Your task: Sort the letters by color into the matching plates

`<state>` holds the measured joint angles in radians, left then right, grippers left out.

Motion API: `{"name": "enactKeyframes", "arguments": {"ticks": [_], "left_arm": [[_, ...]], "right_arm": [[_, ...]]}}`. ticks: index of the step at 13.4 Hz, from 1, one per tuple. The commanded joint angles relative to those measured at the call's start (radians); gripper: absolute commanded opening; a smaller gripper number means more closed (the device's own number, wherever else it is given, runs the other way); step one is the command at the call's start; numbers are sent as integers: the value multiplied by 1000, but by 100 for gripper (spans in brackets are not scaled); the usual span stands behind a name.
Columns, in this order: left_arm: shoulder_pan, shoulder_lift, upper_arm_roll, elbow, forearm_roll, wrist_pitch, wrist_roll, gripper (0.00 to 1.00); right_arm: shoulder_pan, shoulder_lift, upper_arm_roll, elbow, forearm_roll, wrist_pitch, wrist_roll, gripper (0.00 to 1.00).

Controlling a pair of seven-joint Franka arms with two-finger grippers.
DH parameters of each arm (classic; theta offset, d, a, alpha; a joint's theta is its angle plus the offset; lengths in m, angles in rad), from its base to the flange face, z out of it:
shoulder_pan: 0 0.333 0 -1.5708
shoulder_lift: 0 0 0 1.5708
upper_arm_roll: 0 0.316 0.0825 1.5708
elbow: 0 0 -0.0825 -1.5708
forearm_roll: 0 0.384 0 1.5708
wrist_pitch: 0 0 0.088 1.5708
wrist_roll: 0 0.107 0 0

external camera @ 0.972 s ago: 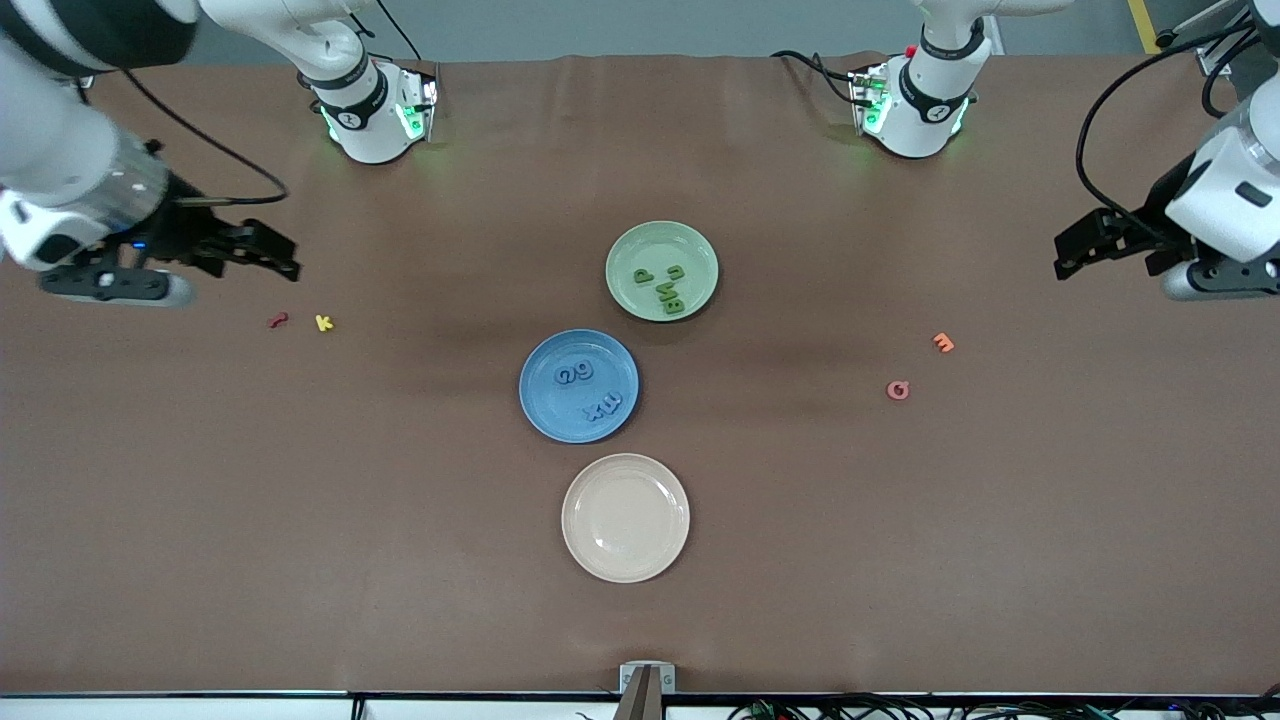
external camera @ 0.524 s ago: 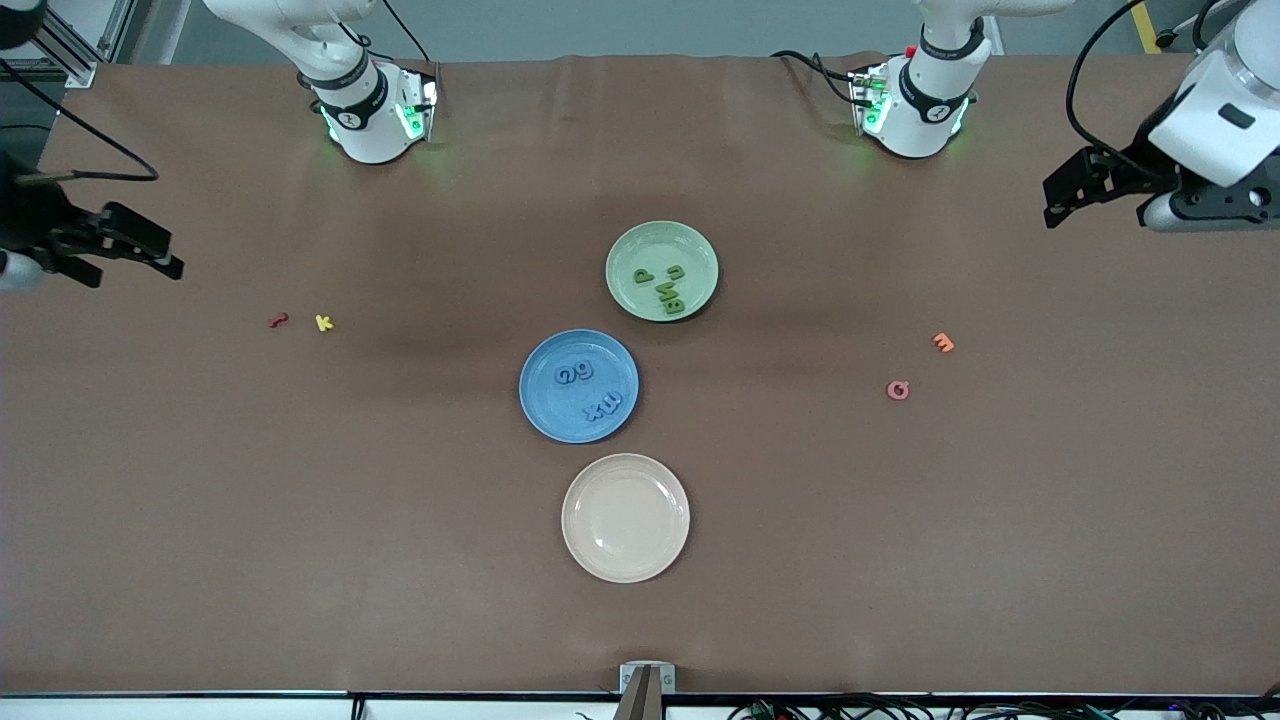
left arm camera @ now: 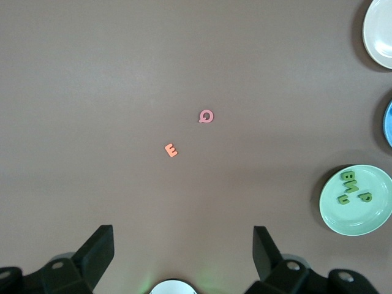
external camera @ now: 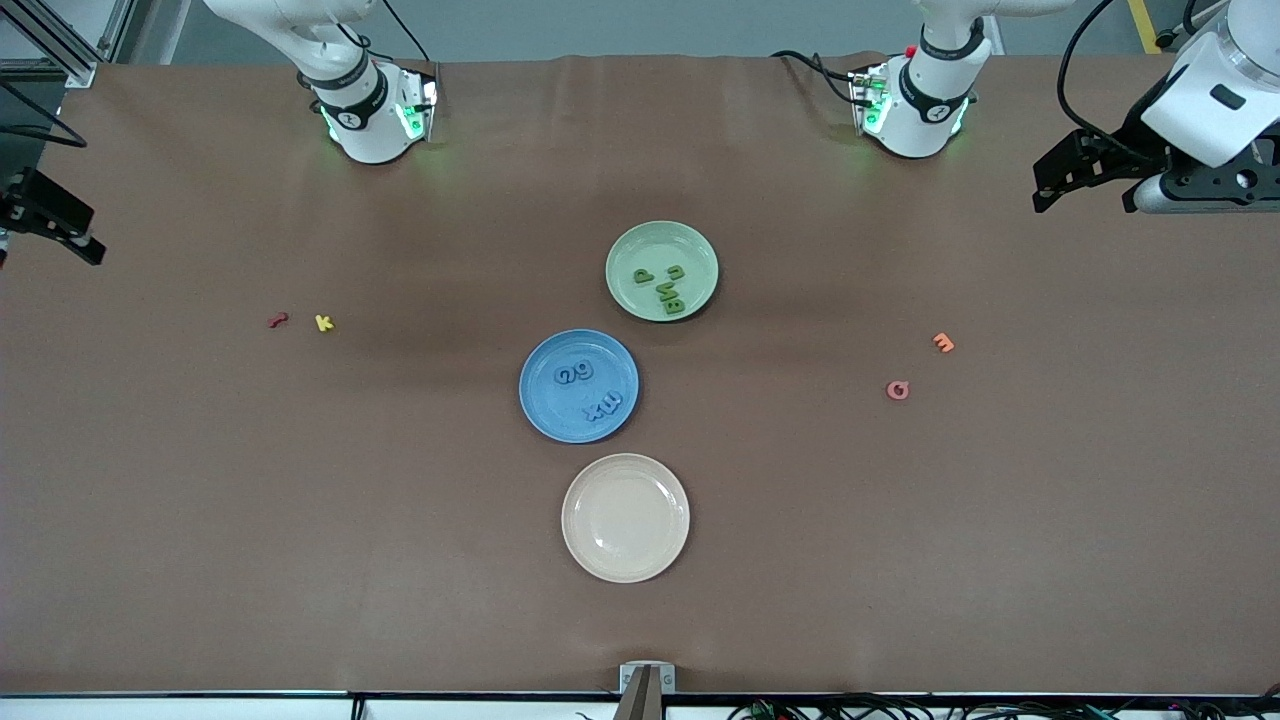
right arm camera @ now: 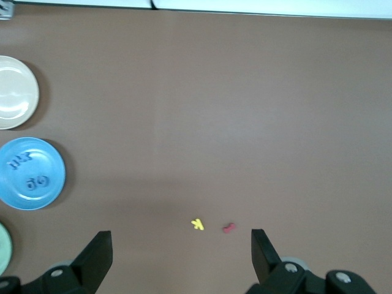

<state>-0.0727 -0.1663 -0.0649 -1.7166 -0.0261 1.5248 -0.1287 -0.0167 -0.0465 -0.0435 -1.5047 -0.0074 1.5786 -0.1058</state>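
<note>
The pale green plate holds several green letters. The blue plate, nearer the front camera, holds several blue letters. My left gripper is open and empty, raised over the table at the left arm's end. Its wrist view shows the green plate with its letters, and open fingers round the gripper's middle. My right gripper is open and empty, raised at the right arm's end. Its wrist view shows the blue plate.
An empty beige plate lies nearest the front camera. A red letter and a yellow K lie toward the right arm's end. An orange E and a pink Q lie toward the left arm's end.
Both arms have drawn back and up toward their own ends of the table, the right gripper almost out of the front view. Plates and letters have not moved.
</note>
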Motion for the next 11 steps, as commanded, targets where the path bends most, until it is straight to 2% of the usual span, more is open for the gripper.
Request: {"name": "enactKeyframes", "arguments": {"ticks": [1, 5, 11], "left_arm": [[11, 5, 0, 11, -6, -6, 26, 100], [11, 37, 7, 57, -3, -8, 24, 100], [7, 45, -3, 58, 28, -9, 20, 100]], "right_arm": [[-19, 4, 22, 21, -29, -19, -11, 100], [-16, 5, 24, 21, -19, -16, -8, 100], [-16, 8, 24, 21, -17, -17, -9, 100]]}}
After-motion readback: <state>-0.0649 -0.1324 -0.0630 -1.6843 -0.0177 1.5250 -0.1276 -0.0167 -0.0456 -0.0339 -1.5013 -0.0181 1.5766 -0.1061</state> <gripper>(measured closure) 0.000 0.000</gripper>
